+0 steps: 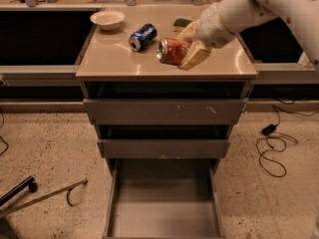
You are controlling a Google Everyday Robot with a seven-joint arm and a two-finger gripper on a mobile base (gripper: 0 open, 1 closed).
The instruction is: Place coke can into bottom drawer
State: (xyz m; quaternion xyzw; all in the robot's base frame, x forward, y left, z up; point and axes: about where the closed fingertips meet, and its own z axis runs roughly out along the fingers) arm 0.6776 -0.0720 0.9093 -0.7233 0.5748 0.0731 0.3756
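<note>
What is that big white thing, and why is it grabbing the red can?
It is a robot's arm. There is only one camera, and it looks down at a cabinet from the front. At the arm's end is the gripper, a hand with two fingers. It is closed on the coke can, on or just above the cabinet top. Also up there are a blue can lying on its side, a white bowl and a small green thing I cannot identify. The bottom drawer is pulled open. The robot is meant to put the can in there.
</note>
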